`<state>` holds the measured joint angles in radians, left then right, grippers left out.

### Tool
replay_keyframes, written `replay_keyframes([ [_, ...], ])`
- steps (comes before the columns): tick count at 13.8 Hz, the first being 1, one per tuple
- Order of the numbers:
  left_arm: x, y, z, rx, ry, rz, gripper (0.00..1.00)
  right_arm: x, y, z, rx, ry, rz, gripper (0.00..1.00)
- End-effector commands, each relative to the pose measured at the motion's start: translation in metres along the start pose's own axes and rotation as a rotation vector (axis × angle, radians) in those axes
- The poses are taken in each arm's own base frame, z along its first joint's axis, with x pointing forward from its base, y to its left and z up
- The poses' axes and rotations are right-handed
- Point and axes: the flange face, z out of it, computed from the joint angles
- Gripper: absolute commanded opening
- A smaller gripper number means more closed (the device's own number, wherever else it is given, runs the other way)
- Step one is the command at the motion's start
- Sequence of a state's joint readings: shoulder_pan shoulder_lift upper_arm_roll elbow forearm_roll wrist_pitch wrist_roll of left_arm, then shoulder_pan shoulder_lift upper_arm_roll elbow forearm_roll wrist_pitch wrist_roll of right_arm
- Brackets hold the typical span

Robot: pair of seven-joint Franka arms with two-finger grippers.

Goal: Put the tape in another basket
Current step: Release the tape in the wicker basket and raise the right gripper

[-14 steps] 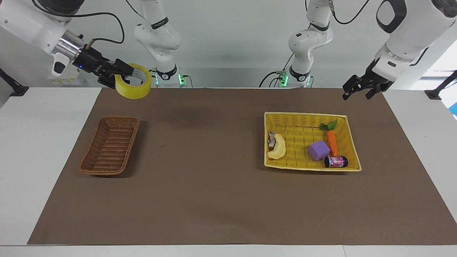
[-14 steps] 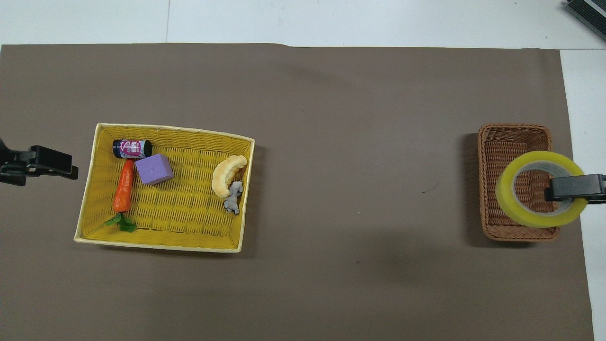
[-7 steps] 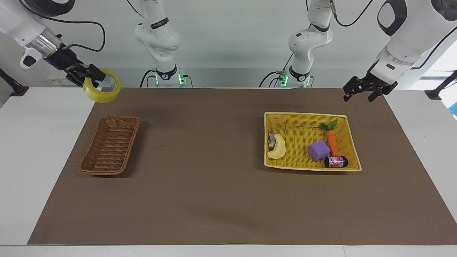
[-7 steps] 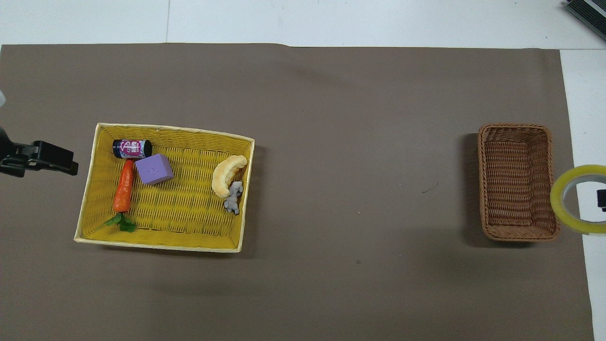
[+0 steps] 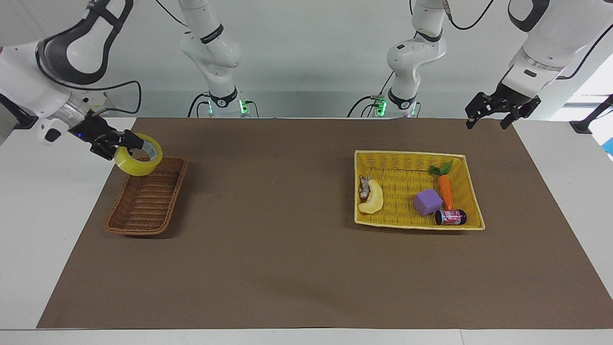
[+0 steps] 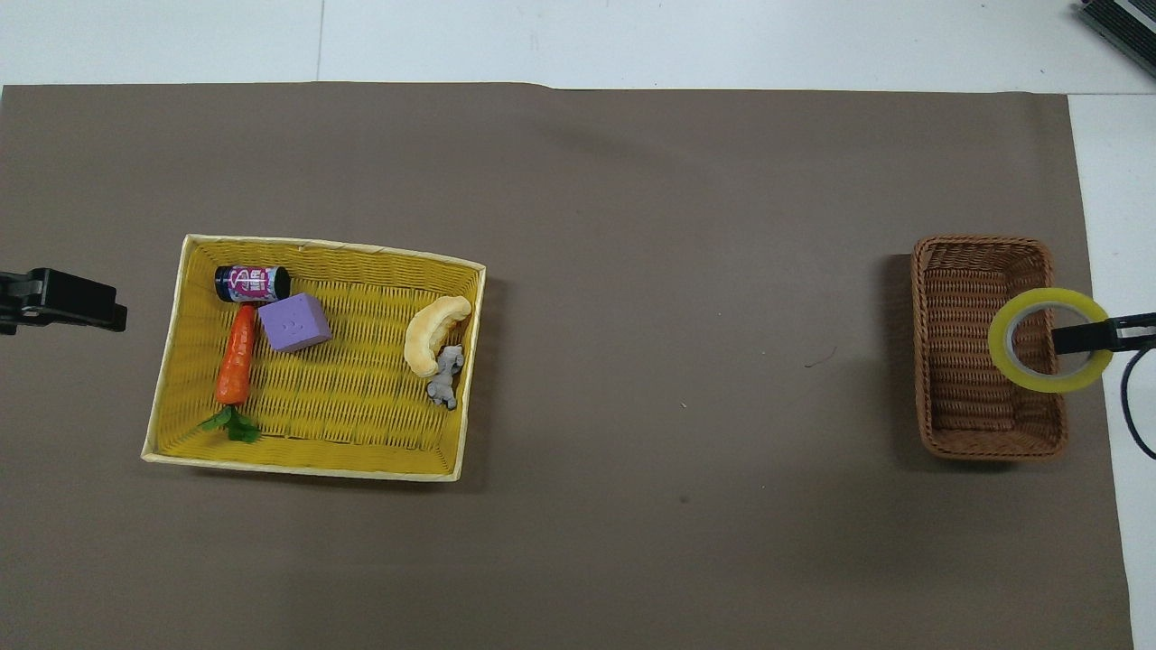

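Note:
The yellow tape point(image 5: 139, 163) hangs in my right gripper point(image 5: 130, 144), which is shut on the roll's wall. The roll is held tilted, just above the rim of the brown wicker basket point(image 5: 146, 201), at the middle of the basket's outer long side. In the overhead view the tape point(image 6: 1004, 348) overlaps the basket's point(image 6: 974, 361) edge toward the right arm's end of the table, with the right gripper point(image 6: 1075, 340) on it. My left gripper point(image 5: 497, 115) waits open and empty in the air over the mat's side edge, beside the yellow basket point(image 5: 412, 155); it also shows in the overhead view point(image 6: 77, 302).
The yellow basket point(image 6: 316, 248) holds a purple cube point(image 6: 293, 321), a carrot point(image 6: 237, 355), a small can point(image 6: 251, 282), a pale curved toy point(image 6: 432, 332) and a small grey figure point(image 6: 444, 377). A brown mat point(image 6: 677, 271) covers the table between the baskets.
My right gripper has come down and back toward the brown basket with the tape, from beside it to just over its rim. My left gripper has drifted slightly toward its own end.

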<state>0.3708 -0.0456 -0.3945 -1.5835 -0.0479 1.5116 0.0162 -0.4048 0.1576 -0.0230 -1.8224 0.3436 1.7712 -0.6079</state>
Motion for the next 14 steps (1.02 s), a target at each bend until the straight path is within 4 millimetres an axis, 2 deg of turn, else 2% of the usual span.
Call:
replay_keyframes([
  [1,-0.003,-0.006,-0.002,0.023,-0.006,0.002,1.0,0.005,0.011,0.022,-0.014,-0.005,-0.015,0.0],
  [3,-0.002,-0.007,-0.001,0.022,-0.008,0.0,1.0,0.005,0.023,0.041,-0.015,-0.016,-0.013,0.0],
  [6,-0.003,0.008,-0.001,0.036,-0.005,0.036,1.0,0.007,0.043,0.067,-0.005,-0.038,-0.021,0.0],
  [7,-0.003,0.0,-0.001,0.034,-0.004,0.023,1.0,0.009,0.052,0.079,-0.008,-0.038,-0.036,0.0],
  [9,-0.003,-0.002,-0.003,0.03,0.001,0.029,1.0,0.009,0.056,0.085,-0.006,-0.039,-0.044,0.0],
  [11,-0.002,0.006,-0.004,0.027,0.012,0.041,1.0,0.009,0.054,0.09,-0.003,-0.047,-0.03,0.0],
  [14,-0.003,-0.002,-0.006,0.022,0.017,0.025,1.0,0.011,0.059,0.099,-0.005,-0.048,-0.017,0.0],
])
